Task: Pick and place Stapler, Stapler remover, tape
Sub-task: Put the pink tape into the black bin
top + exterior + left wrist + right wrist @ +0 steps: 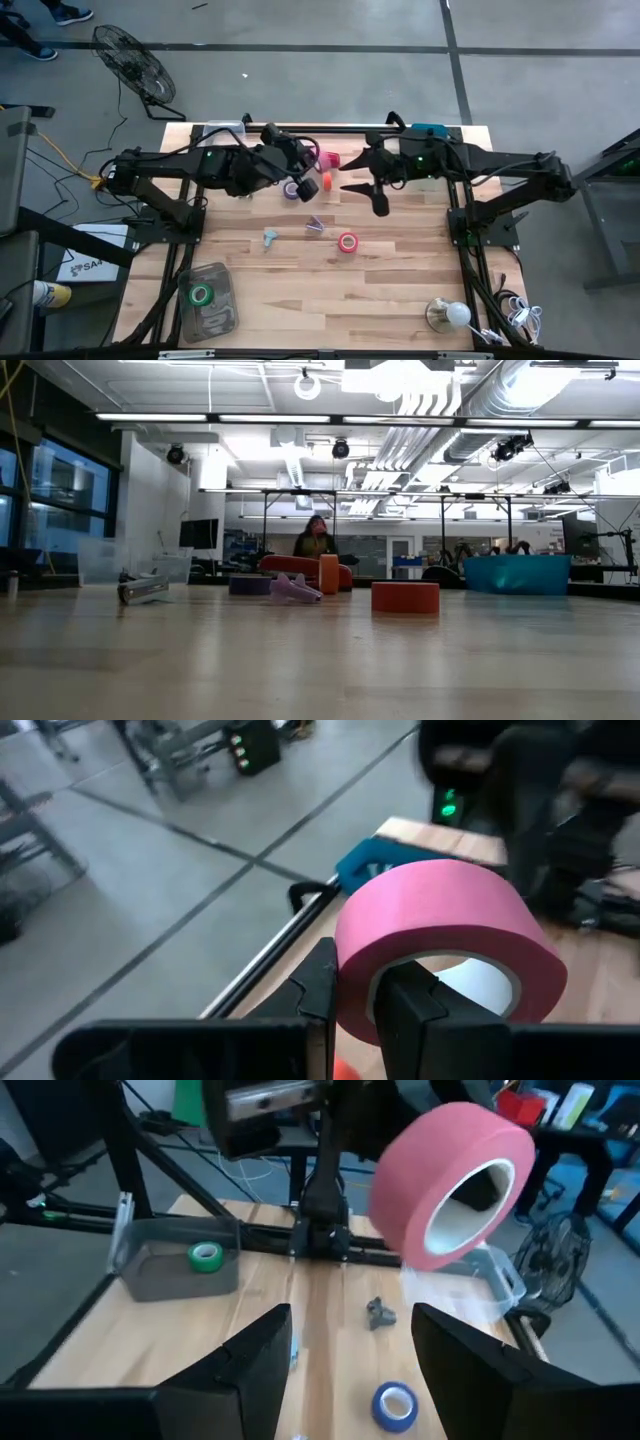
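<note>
The wooden tabletop (pixel 400 290) fills the high view, both dark arms reaching toward its middle from either side. At the near left corner sits a clear tray (pixel 222 312) with a green tape roll (pixel 201 294) inside it. The red stapler (pixel 300 566) lies far back in the low view, partly behind an orange block (pixel 328 573). The left tool (pixel 355 1002) is up off the wood, fingers clamped on the wall of a pink tape roll (pixel 445 935). The right tool (pixel 350 1350) hangs nearby with its fingers spread apart, holding nothing. A red tape roll (pixel 347 241) and a purple tape roll (pixel 291 190) rest on the wood.
</note>
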`<state>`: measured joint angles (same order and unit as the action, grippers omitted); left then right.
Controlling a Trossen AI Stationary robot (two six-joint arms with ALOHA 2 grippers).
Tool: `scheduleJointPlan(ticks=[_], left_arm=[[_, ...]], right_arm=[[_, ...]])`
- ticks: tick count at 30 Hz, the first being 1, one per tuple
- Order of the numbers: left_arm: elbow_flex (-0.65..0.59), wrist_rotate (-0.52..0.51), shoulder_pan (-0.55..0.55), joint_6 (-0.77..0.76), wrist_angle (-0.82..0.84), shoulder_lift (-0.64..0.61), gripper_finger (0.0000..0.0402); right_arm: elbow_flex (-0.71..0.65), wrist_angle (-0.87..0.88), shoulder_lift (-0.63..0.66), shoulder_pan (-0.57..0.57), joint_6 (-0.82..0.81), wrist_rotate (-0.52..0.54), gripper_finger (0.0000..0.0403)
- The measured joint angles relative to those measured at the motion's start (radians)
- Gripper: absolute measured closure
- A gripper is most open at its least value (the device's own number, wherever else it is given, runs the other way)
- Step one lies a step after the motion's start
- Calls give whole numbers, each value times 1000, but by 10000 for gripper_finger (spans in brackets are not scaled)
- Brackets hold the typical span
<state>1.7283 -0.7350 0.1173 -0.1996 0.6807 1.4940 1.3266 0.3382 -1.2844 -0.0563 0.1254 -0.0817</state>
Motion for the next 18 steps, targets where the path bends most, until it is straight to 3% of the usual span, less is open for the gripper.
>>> scheduleJointPlan(ticks=[8, 18], left_arm=[[0, 77, 0, 24, -23, 0, 366], [0, 93, 0, 46, -47, 0, 366]], right_arm=[[0, -78, -10, 0, 41, 29, 203], [0, -195, -65, 0, 58, -107, 203]])
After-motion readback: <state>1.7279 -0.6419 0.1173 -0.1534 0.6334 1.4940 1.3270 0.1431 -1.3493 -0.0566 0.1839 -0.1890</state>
